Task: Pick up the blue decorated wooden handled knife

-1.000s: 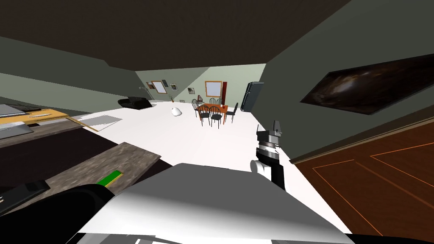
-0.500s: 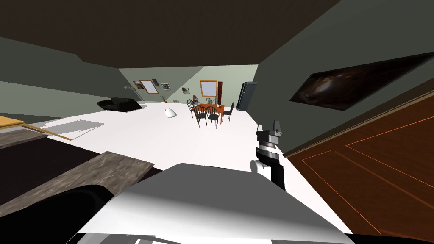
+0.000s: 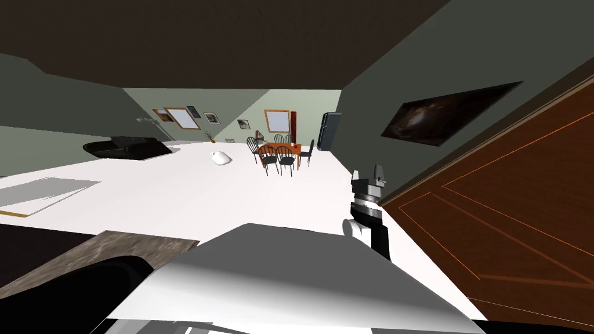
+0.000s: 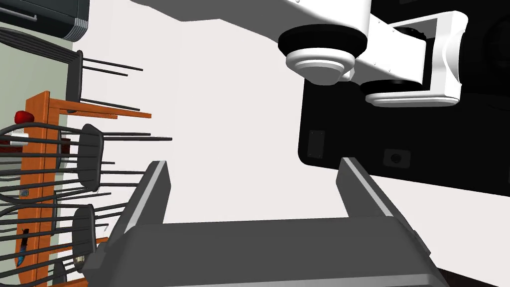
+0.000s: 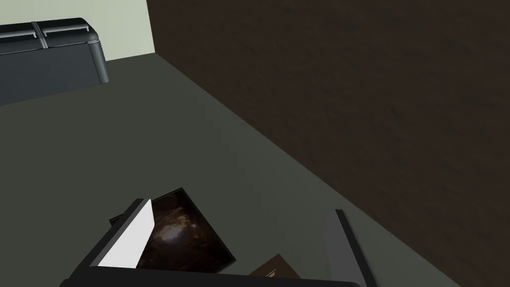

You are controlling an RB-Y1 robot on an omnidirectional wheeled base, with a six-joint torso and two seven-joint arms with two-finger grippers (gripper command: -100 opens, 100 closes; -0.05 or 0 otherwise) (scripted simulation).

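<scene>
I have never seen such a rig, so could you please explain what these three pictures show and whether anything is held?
This is a two-armed robot in a simulated house. The wide picture comes from its head camera: a white floor, a stone-patterned counter near its left, a brown door on its right, and a far orange dining table ringed by dark chairs. The right end effector points up near the door. The other two pictures come from cameras on the hands. The left end effector points down at the floor, and at the edge of its view is that table, where a small red item sits. Both are open and hold nothing.
</scene>
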